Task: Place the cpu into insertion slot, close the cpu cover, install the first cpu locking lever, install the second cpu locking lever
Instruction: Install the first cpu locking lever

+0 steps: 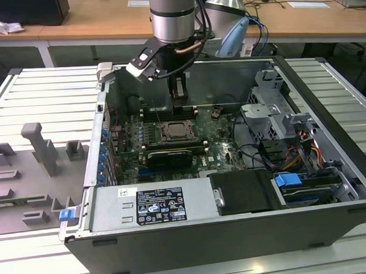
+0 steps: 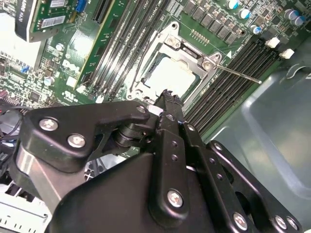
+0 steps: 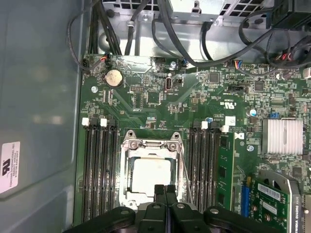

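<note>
Lying open on a slatted surface (image 1: 33, 89), a PC case (image 1: 177, 251) is seen in the exterior view w/ a green motherboard (image 3: 146, 104) inside. The gripper (image 3: 165, 188) is hung over the insertion slot (image 1: 178, 132), jaws pressed together, nothing pinched. The cpu cover (image 3: 153, 144) is laid flat on the slot; the cpu (image 3: 151, 175) is seated inside, shown thru the window. One thin locking lever (image 2: 240, 74) is stuck out over the memory slots (image 2: 243, 58).
</note>
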`<state>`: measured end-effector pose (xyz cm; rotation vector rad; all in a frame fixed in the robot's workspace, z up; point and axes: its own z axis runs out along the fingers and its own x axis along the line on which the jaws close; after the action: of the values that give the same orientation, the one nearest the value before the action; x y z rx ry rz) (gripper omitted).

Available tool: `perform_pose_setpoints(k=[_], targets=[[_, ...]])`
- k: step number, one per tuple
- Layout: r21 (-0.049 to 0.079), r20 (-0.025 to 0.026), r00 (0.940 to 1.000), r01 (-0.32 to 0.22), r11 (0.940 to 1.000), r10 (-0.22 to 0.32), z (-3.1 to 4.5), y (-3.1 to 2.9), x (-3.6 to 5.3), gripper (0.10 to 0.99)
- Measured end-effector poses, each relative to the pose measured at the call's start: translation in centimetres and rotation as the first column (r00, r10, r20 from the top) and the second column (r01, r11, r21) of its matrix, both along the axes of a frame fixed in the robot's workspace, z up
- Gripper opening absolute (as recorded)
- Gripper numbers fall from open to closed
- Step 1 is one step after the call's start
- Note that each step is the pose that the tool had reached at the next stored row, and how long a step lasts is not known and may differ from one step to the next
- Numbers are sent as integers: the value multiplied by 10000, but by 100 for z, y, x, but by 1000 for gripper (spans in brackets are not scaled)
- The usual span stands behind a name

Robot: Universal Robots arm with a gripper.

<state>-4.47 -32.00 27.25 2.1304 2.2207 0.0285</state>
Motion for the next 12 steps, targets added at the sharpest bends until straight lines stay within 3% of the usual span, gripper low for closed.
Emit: perform_pose_setpoints(k=[5,8,12], targets=[[-31,0,9999,-134,9999,134,9,1,0,106],[-31,0,9954,-955,9954,955,9,2,0,106],[-31,0,9866,-1631,9866,1631,9,1,0,106]])
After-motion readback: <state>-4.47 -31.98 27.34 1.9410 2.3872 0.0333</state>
